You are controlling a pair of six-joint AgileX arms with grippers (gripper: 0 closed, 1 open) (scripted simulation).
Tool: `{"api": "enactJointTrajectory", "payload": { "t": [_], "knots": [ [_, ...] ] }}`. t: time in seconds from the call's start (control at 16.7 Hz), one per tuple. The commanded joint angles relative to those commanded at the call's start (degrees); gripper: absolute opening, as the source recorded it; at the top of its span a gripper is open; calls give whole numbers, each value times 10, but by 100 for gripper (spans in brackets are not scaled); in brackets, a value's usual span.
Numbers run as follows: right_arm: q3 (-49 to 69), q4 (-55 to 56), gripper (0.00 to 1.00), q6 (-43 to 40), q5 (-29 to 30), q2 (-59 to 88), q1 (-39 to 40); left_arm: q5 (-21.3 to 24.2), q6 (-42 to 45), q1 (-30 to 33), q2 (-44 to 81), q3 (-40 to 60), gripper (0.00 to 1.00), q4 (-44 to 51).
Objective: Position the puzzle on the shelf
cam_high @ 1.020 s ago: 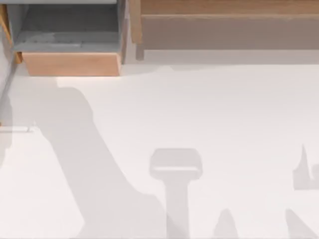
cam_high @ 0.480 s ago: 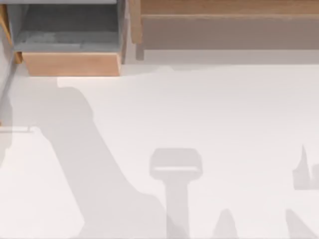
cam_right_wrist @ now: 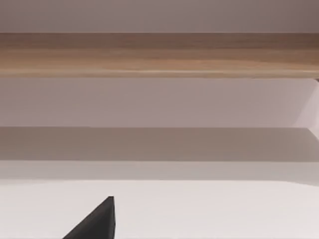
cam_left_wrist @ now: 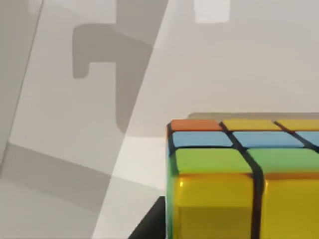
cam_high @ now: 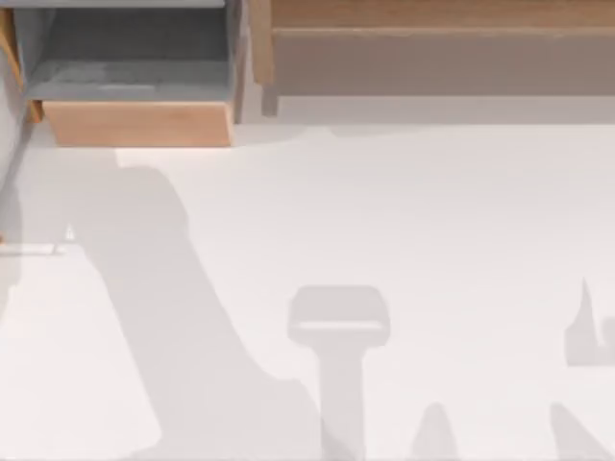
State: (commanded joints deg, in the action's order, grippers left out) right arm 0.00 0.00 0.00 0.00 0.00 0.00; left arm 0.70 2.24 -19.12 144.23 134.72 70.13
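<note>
shadows on the table [cam_high: 384, 211] shifted; puzzle [cam_left_wrist: 244, 184] bears no writing.

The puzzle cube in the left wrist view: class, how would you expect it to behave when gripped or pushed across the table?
The puzzle cube looks blocky with flat faces, so it would probably slide, not roll. Its glossy yellow squares suggest hard, stiff plastic, perhaps a little slippery. The dark lines between the squares hint at separate pieces, so an uneven squeeze might twist a layer.

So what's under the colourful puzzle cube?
Beside and past the puzzle lies the pale table, crossed by grey shadows. A dark wedge, seemingly a gripper part, pokes out at the cube's lower edge. What sits directly under the cube is hidden.
</note>
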Motion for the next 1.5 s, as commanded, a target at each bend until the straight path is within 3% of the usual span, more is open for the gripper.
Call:
{"api": "enactJointTrajectory", "payload": {
  "t": [0.48,0.78,1.08,1.5],
  "knots": [
    [0,0,100,0,0,0,0,-2,1,7,-7,23,0,16],
    [0,0,100,0,0,0,0,-60,6,43,-96,-50,0,-21],
    [0,0,100,0,0,0,0,-157,7,137,-225,-195,0,-116],
    [0,0,100,0,0,0,0,-283,-11,346,-309,-442,0,-359]
  ]
}}
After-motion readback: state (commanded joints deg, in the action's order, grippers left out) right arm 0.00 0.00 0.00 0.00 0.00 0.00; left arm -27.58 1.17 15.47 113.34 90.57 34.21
